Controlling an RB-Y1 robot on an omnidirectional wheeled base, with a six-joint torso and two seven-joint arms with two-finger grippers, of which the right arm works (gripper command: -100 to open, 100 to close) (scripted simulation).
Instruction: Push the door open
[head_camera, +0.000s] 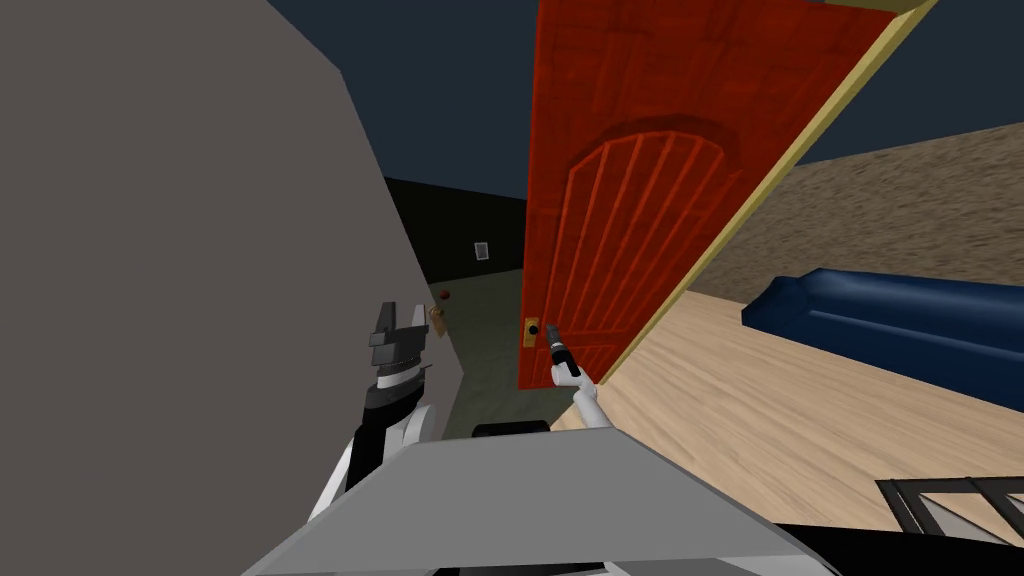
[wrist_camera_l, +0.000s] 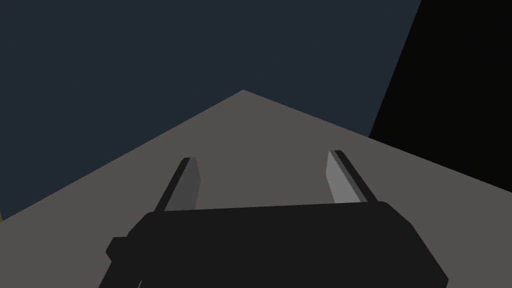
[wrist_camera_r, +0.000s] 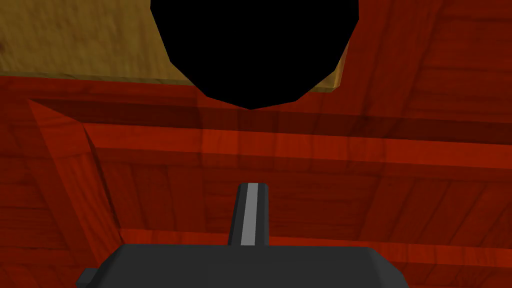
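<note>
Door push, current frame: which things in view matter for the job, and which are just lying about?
Job:
- red door
- its black knob
- right hand, shut, at the door next to the knob

Lying about:
- blue sofa
- grey wall
- left hand, open, idle beside that wall

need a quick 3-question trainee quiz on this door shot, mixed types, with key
1. True or false: the right gripper has its fingers shut and sits close to the black knob.
2. The red door stands: A) fully closed B) partly open C) flat on the floor.
3. Fill in: the left gripper has its fingers ____.
Key: 1 true; 2 B; 3 open.
</note>
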